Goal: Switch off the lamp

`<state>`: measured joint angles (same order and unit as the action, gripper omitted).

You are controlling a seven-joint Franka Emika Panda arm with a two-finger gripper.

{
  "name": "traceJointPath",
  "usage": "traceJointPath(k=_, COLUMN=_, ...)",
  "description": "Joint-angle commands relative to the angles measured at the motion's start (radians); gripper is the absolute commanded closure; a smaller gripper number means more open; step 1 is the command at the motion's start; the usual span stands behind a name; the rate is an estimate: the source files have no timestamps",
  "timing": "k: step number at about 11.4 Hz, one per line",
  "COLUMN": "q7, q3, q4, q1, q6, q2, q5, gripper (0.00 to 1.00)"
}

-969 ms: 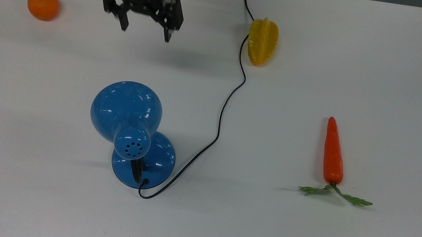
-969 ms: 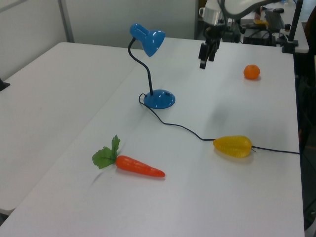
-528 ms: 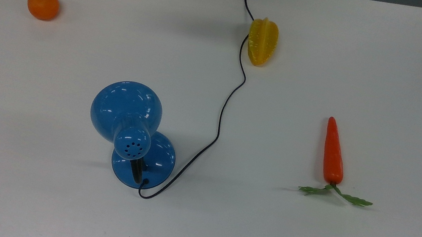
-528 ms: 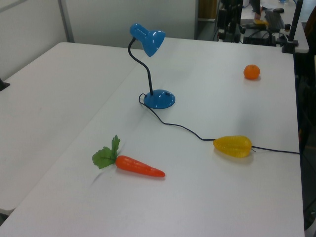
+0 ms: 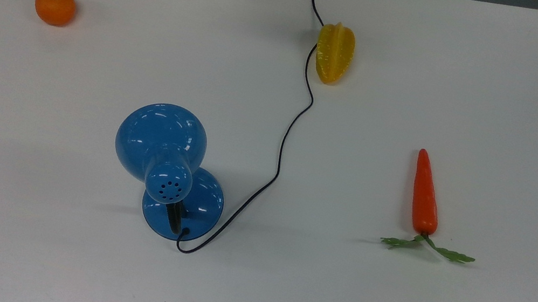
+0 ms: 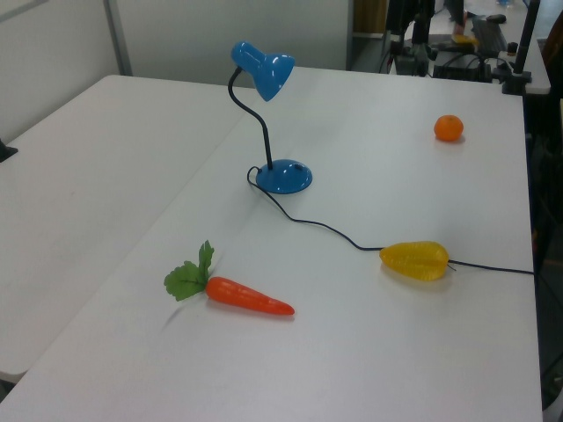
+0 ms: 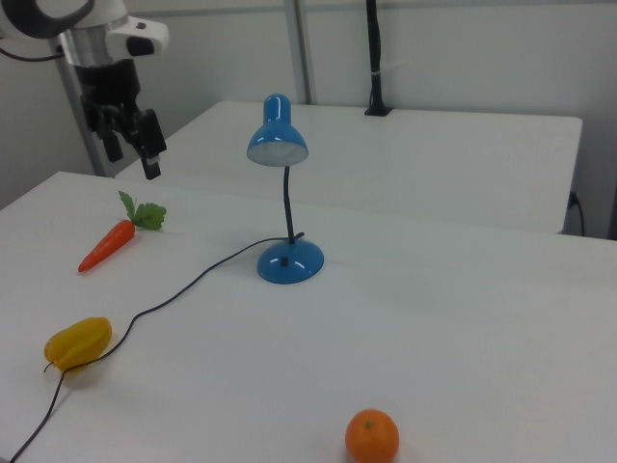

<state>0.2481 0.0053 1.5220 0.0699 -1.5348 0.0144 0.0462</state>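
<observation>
A second ago the end effector (image 7: 135, 151) was hanging over the bench (image 5: 426, 62) between the mandarin (image 5: 55, 6) and the starfruit (image 5: 334, 53) in the top view; it is no longer appearing there or in the left view, and half a second ago it was already out of both. Nothing on the bench is sitting differently from before. In the right view the end effector is now hanging high at the right view's left, above the carrot (image 7: 111, 241) and well apart from the lamp (image 7: 281, 193), its two black fingers standing spread with a gap between them, gripping nothing.

The lamp is standing upright near the middle of the bench. Its shade is a glossy blue bell with a rounded cap pierced by small vent holes, riding on a thin, curved black neck above a round, shiny blue base. A thin dark cord (image 5: 283, 148) is looping out from the base and snaking across the matte white benchtop, passing just beside the starfruit.

The starfruit is a ridged, waxy yellow body tapering at both ends. The carrot is smooth, orange and tapered, with flat green leaves fanning from its thick end. The mandarin is a round, slightly dimpled orange ball, lying well apart from the lamp.
</observation>
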Motion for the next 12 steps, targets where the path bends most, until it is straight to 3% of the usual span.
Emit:
traceJointPath(k=1, q7=-0.153, q3=0.024, q4=0.021, q1=0.005, q6=0.005, q2=0.004, q5=-0.034, gripper=0.0)
traceJointPath(k=5, q7=-0.292, q3=0.005, q4=0.085, q1=0.033, q6=-0.141, q2=-0.001, q5=-0.063, gripper=0.0)
traceJointPath(k=12, q7=-0.325, q3=0.004, q4=0.089, q1=0.037, q6=-0.146, q2=-0.002, q5=-0.065, gripper=0.0)
